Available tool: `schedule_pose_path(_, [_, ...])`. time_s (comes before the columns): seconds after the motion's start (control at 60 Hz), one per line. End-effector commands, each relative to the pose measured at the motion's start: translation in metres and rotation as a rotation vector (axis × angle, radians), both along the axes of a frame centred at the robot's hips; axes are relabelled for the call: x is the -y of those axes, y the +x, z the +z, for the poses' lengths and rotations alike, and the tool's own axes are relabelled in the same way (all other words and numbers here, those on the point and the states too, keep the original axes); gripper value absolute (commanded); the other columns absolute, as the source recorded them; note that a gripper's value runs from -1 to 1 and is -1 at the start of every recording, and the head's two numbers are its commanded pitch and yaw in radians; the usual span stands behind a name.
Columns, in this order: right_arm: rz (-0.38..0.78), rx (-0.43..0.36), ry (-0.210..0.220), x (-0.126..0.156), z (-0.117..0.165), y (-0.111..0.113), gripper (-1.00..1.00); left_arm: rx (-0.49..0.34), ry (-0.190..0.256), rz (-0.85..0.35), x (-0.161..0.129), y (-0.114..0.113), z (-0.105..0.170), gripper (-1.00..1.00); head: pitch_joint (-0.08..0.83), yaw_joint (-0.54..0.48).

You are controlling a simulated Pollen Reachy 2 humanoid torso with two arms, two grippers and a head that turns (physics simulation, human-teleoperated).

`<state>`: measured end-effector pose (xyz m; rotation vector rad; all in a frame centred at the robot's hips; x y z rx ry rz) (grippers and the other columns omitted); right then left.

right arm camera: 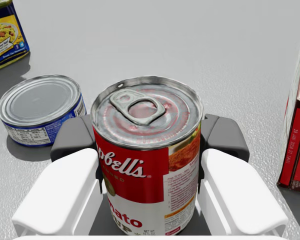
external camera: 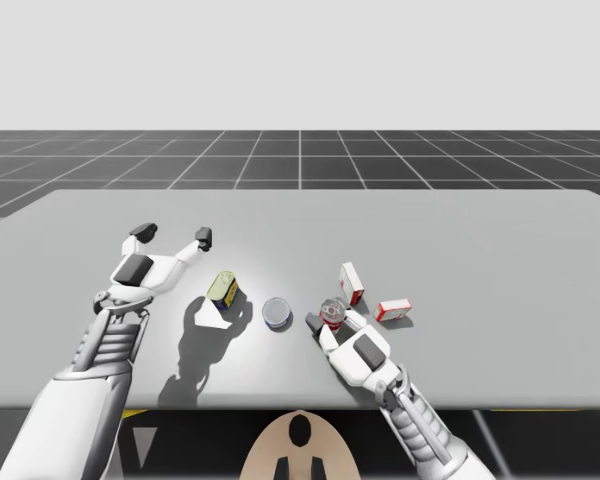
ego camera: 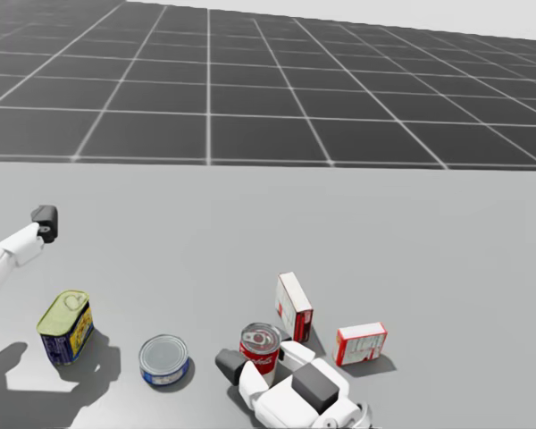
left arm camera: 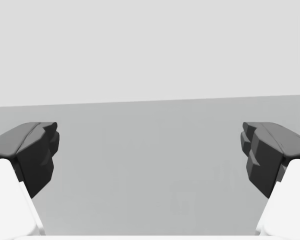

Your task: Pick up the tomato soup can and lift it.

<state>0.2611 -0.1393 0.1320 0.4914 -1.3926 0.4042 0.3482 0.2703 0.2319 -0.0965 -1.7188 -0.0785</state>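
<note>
The tomato soup can [right arm camera: 147, 150], red and white with a pull-tab lid, stands upright between the fingers of my right gripper [right arm camera: 149, 137], which press it from both sides. The high view places the can [external camera: 331, 315] and right gripper [external camera: 330, 320] at the table's front, right of the middle. From my head the can [ego camera: 261, 344] appears to rest on the table with the right gripper [ego camera: 261, 359] around it. My left gripper [external camera: 174, 234] hovers open over the left of the table, nothing between its fingers [left arm camera: 32, 152].
A flat blue round tin [external camera: 277, 313] lies just left of the soup can. A yellow-and-blue tin [external camera: 223, 289] stands further left. Two red-and-white boxes [external camera: 351, 283] [external camera: 393, 309] sit close on the right. The grey table [external camera: 480, 240] stretches bare behind them.
</note>
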Motion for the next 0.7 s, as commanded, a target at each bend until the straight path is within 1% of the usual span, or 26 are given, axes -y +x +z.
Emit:
schedule_pose_path(0.017, [0.023, -0.021, 0.055, -0.016, -0.002, -0.005, 1.0, -0.002, 0.001, -0.002, 0.0, 0.001, 0.0, -1.0, 0.377, -0.14])
schedule_pose_path(0.15, [0.027, -0.011, 0.066, -0.018, 0.006, -0.008, 1.0, 0.001, 0.008, 0.002, 0.0, 0.001, -0.001, -1.0, 0.373, -0.14])
schedule_pose_path(0.217, [0.031, 0.006, 0.07, -0.018, 0.016, -0.01, 1.0, 0.005, 0.01, 0.004, 0.0, 0.002, -0.001, -1.0, 0.377, -0.14])
schedule_pose_path(0.283, [0.036, 0.039, 0.075, -0.019, 0.032, -0.011, 1.0, 0.005, 0.013, 0.004, 0.0, 0.002, -0.001, -1.0, 0.377, -0.14])
schedule_pose_path(0.3, [0.038, 0.058, 0.077, -0.019, 0.041, -0.011, 1.0, 0.004, 0.014, 0.004, 0.0, 0.002, -0.001, -1.0, 0.375, -0.14])
schedule_pose_path(0.35, [0.041, 0.079, 0.081, -0.02, 0.051, -0.012, 1.0, 0.004, 0.014, 0.004, 0.0, 0.002, -0.001, -1.0, 0.374, -0.14])
schedule_pose_path(0.367, [0.04, 0.099, 0.087, -0.02, 0.061, -0.013, 1.0, 0.004, 0.014, 0.005, 0.0, 0.002, -0.001, -1.0, 0.371, -0.14])
schedule_pose_path(0.417, [0.04, 0.118, 0.092, -0.02, 0.071, -0.014, 1.0, 0.005, 0.014, 0.005, 0.0, 0.002, -0.001, -1.0, 0.369, -0.14])
schedule_pose_path(0.433, [0.04, 0.141, 0.097, -0.021, 0.08, -0.016, 1.0, 0.007, 0.013, 0.006, -0.001, 0.002, -0.001, -1.0, 0.367, -0.14])
schedule_pose_path(0.45, [0.04, 0.141, 0.097, -0.021, 0.08, -0.016, 1.0, 0.007, 0.013, 0.006, -0.001, 0.002, -0.001, -1.0, 0.367, -0.14])
schedule_pose_path(0.483, [0.044, 0.179, 0.105, -0.022, 0.096, -0.02, 1.0, 0.007, 0.013, 0.006, -0.001, 0.002, 0.0, -1.0, 0.364, -0.15])
schedule_pose_path(0.533, [0.048, 0.2, 0.108, -0.023, 0.105, -0.023, 1.0, 0.008, 0.014, 0.007, -0.001, 0.002, 0.0, -1.0, 0.362, -0.15])
schedule_pose_path(0.55, [0.052, 0.222, 0.11, -0.023, 0.114, -0.026, 1.0, 0.009, 0.015, 0.007, -0.001, 0.002, 0.0, -1.0, 0.36, -0.15])
schedule_pose_path(0.6, [0.057, 0.257, 0.114, -0.023, 0.128, -0.031, 1.0, 0.01, 0.016, 0.006, -0.001, 0.002, 0.0, -1.0, 0.357, -0.15])
schedule_pose_path(0.633, [0.058, 0.271, 0.116, -0.023, 0.134, -0.033, 1.0, 0.01, 0.016, 0.007, -0.001, 0.002, 0.0, -1.0, 0.355, -0.15])
schedule_pose_path(0.7, [0.044, 0.35, 0.094, -0.022, 0.151, -0.04, 1.0, 0.012, 0.014, 0.007, -0.002, 0.002, 0.001, -1.0, 0.351, -0.15])
